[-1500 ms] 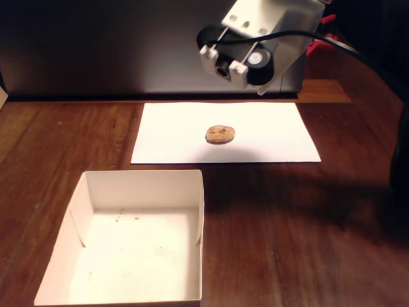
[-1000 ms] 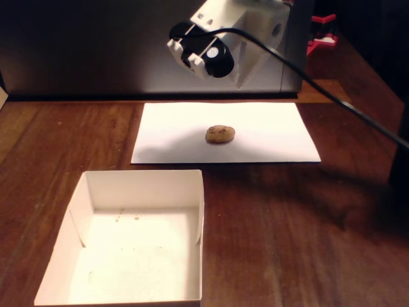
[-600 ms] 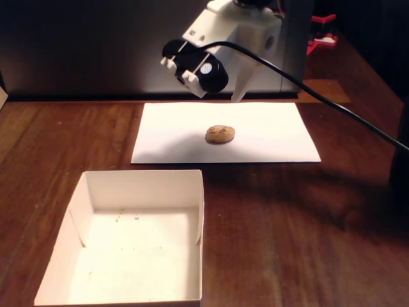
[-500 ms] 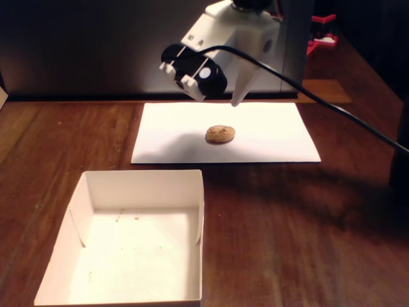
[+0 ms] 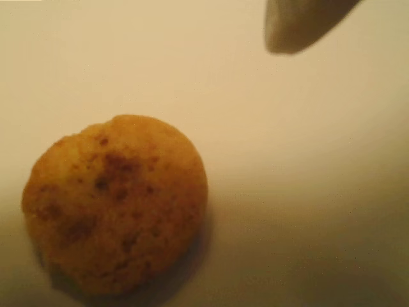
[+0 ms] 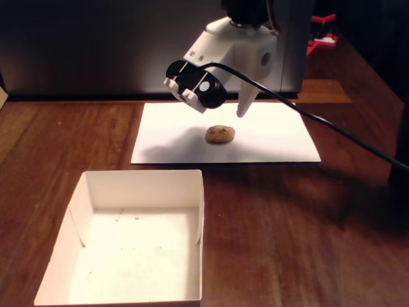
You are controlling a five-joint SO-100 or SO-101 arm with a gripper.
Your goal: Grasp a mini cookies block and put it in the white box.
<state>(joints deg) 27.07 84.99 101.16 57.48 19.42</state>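
Observation:
The mini cookies block (image 6: 220,133) is a small round tan cookie with dark specks, lying on a flat white paper sheet (image 6: 275,137). In the wrist view it (image 5: 115,204) fills the lower left. My gripper (image 6: 243,109) hangs just above the sheet, slightly right of and behind the cookie, not touching it. Only one white fingertip (image 5: 300,25) shows, at the top right of the wrist view, so the jaw gap cannot be judged. The white box (image 6: 96,192) stands open-topped at the front left, with a few crumbs inside.
A dark wooden table (image 6: 300,224) carries everything. A grey metal panel (image 6: 96,51) runs along the back. A black cable (image 6: 332,125) trails from the wrist camera (image 6: 195,86) to the right. A red object (image 6: 323,35) sits at the back right.
The arm has swung left from the back right and come down toward the paper, ending close above the cookie. Cookie and box have not moved.

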